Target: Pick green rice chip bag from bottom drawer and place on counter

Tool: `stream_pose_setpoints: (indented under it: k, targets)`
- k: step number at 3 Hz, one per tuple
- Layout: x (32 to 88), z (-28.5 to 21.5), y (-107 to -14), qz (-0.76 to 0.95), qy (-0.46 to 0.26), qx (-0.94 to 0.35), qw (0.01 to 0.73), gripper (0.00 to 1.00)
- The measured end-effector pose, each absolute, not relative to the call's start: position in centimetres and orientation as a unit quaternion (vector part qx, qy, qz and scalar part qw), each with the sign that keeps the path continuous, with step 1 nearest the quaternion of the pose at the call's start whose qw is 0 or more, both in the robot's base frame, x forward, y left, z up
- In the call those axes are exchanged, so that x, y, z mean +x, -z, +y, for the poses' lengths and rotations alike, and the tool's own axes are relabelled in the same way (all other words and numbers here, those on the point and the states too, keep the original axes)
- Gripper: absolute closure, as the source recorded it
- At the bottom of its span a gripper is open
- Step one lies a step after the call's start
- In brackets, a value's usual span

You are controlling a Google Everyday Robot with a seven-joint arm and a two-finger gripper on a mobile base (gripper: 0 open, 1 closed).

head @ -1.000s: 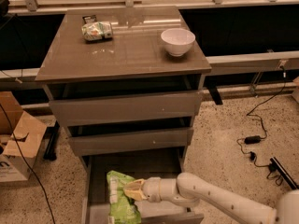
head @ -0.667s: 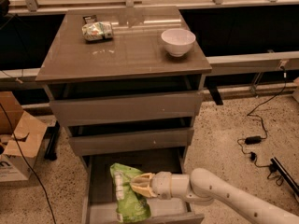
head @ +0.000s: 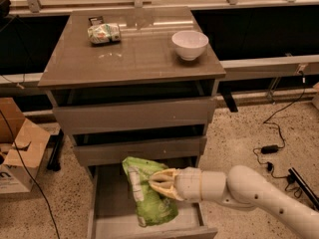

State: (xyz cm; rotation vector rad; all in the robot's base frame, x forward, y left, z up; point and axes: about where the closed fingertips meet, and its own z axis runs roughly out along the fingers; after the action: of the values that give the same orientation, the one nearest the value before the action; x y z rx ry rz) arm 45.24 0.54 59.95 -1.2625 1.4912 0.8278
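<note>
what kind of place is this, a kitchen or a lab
Probably a robot test space, not a home kitchen: a lone drawer cabinet on speckled floor, loose cables, a cardboard box. The gripper holds the green rice chip bag over the bottom drawer.

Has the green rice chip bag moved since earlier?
Yes: the gripper, over the bottom drawer, lifted the green rice chip bag toward the middle drawer front.

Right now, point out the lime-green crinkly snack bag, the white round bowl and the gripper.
Lime-green crinkly snack bag (head: 155,208): camera view, lower bulge.
White round bowl (head: 190,49): camera view, outer wall.
Gripper (head: 152,183): camera view, between fingertips, clamping the bag over the grey bottom drawer (head: 107,203).
</note>
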Motion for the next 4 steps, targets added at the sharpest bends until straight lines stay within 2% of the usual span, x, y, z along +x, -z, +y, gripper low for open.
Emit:
stream_pose_setpoints:
  k: [2, 4]
  targets:
    - [46.2, -2.1, -78.2, 0.575, -0.229, -0.577, 0.534, 1.0]
    - [48.6, -2.6, -95.6, 0.535, -0.173, -0.609, 0.56, 1.0]
